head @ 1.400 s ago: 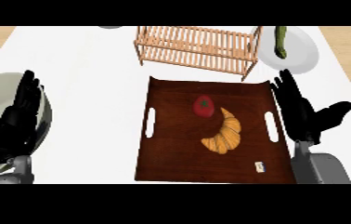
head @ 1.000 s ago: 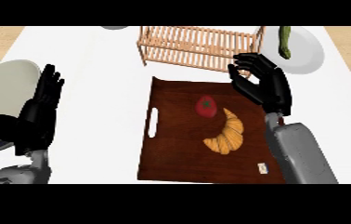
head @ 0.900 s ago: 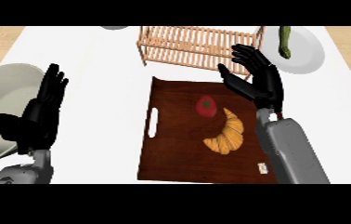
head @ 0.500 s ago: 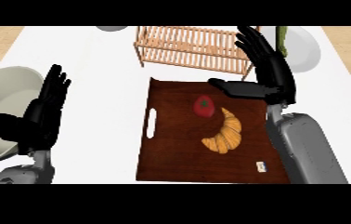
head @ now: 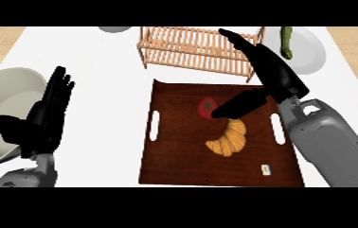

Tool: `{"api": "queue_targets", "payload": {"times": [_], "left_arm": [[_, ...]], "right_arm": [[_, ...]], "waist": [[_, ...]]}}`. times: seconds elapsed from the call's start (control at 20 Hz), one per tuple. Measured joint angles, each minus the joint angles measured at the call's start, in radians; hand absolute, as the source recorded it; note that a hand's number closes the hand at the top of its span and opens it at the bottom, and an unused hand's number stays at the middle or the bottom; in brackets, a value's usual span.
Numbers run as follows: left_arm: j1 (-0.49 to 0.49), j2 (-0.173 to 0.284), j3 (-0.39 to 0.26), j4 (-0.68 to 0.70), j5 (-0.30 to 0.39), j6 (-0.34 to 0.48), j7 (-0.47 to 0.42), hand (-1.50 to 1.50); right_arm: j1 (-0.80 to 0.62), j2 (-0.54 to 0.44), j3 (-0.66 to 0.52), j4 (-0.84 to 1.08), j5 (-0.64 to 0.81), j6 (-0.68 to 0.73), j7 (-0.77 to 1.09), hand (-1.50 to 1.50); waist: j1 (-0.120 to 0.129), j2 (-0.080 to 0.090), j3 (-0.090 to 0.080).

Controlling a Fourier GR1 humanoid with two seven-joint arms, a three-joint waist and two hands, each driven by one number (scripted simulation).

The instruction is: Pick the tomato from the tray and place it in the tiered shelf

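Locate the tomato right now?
Head view: the tomato lies on the tray, upper middle, just above the croissant, with the right hand thumb at its right edge.

One view only, from head height, looking steeply down on the white counter (head: pixel 98 90). Forearms enter from lower edge. Wooden tray (head: pixel 182 170) fills centre of frame, fairly close. Tiered shelf (head: pixel 189 47) sits toward upper edge, farther off. No second view, so no overlap to note.
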Motion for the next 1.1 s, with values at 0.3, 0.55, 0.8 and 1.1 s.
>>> {"api": "queue_targets", "payload": {"times": [0.3, 0.55, 0.8, 1.1], "left_arm": [[-0.006, -0.004, -0.005, -0.004, -0.009, 0.000, 0.005, 0.00], [0.003, -0.007, 0.008, -0.005, -0.008, -0.013, -0.014, 0.00], [0.003, -0.015, 0.011, -0.005, -0.012, -0.014, -0.015, 0.00], [-0.013, -0.015, 0.022, 0.014, -0.015, -0.020, -0.008, 0.00]], "right_arm": [[-0.166, 0.012, 0.143, 0.018, 0.119, 0.116, 0.311, -1.50], [-0.218, 0.095, 0.201, 0.059, 0.182, 0.145, 0.426, -1.50], [-0.231, 0.141, 0.272, 0.148, 0.269, 0.161, 0.453, -1.50], [-0.220, 0.142, 0.308, 0.221, 0.312, 0.196, 0.478, -1.50]], "waist": [[0.010, 0.003, 0.001], [0.009, 0.007, 0.002], [0.009, 0.009, 0.003], [0.002, 0.009, 0.003]]}}
